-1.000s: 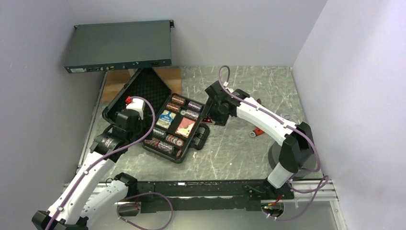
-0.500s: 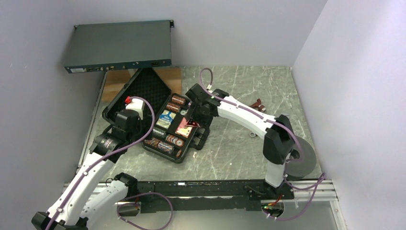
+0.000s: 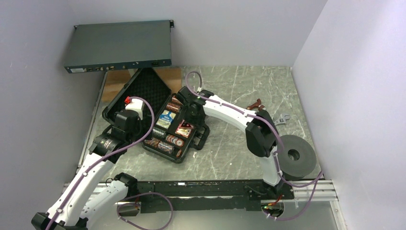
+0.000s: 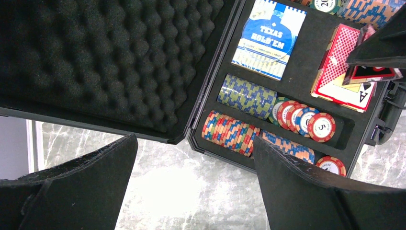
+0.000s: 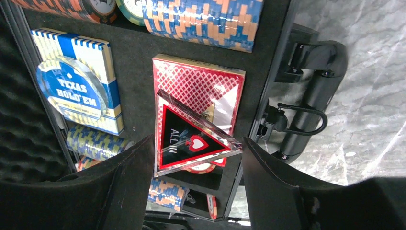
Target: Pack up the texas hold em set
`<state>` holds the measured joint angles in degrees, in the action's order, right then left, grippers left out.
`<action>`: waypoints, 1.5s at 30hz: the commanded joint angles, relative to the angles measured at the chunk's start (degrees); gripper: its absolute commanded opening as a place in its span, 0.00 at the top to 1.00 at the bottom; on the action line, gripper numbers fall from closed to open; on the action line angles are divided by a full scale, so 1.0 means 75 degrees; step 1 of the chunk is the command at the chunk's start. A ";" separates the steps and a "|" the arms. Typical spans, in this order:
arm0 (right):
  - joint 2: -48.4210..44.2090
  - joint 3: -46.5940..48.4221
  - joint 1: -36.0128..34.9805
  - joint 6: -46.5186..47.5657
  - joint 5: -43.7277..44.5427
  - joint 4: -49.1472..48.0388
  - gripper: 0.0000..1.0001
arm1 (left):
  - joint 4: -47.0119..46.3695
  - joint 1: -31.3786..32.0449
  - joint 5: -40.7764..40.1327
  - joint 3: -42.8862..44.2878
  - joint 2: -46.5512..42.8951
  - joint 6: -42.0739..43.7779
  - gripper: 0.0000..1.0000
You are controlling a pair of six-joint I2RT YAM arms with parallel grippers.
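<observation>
The black case [image 3: 179,159] lies open on the table, its foam-lined lid [image 3: 148,88] leaning back. Inside are striped chip rolls [image 4: 246,96], a blue and yellow card box [image 5: 84,91] and a red card box [image 5: 196,88]. My right gripper [image 5: 197,141] hovers over the red box, shut on a clear triangular "ALL IN" piece [image 5: 184,139] that spans from finger to finger. My left gripper [image 4: 194,139] stands open above the table at the case's near left corner, holding nothing.
A dark-grey rack unit [image 3: 119,45] sits raised at the back left, with brown cardboard [image 3: 117,84] below it. A red-handled wrench [image 3: 256,104] lies right of the case. A dark grey disc [image 3: 297,155] sits by the right arm's base. Walls close in on both sides.
My right arm has swung left from beside the case's handle to over its tray, carrying the triangular piece. The left arm has not moved.
</observation>
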<state>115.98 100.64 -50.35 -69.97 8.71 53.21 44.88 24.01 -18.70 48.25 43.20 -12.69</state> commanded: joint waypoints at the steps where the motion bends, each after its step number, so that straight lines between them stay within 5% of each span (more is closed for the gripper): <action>1: 0.0235 0.0579 -0.0123 0.0189 0.0129 0.0283 1.00 | -0.0128 -0.0037 0.0051 0.0153 -0.0065 0.0078 0.03; 12: 0.0397 0.0487 -0.0146 0.0666 -0.0193 -0.0235 1.00 | -0.0134 -0.0037 0.0044 0.0153 -0.0088 0.0074 0.03; 14: 0.0490 0.0565 -0.0141 0.0731 -0.0266 -0.0214 0.84 | -0.0136 -0.0037 0.0051 0.0153 -0.0094 0.0068 0.03; 19: 0.0374 0.0386 -0.0143 0.0813 -0.0371 -0.0507 0.20 | -0.0136 -0.0043 0.0044 0.0141 -0.0111 0.0066 0.03; 20: 0.0349 0.0386 -0.0143 0.0773 -0.0326 -0.0494 0.17 | -0.0137 -0.0038 0.0044 0.0150 -0.0111 0.0070 0.03; 45: -0.0199 -0.0079 -0.0002 0.1347 -0.0128 -0.0635 0.07 | -0.0124 -0.0037 0.0041 0.0141 -0.0089 0.0069 0.03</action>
<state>118.89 100.97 -50.63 -61.17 5.82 48.36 44.88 24.01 -18.72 48.25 43.20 -12.69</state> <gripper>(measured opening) 0.929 0.971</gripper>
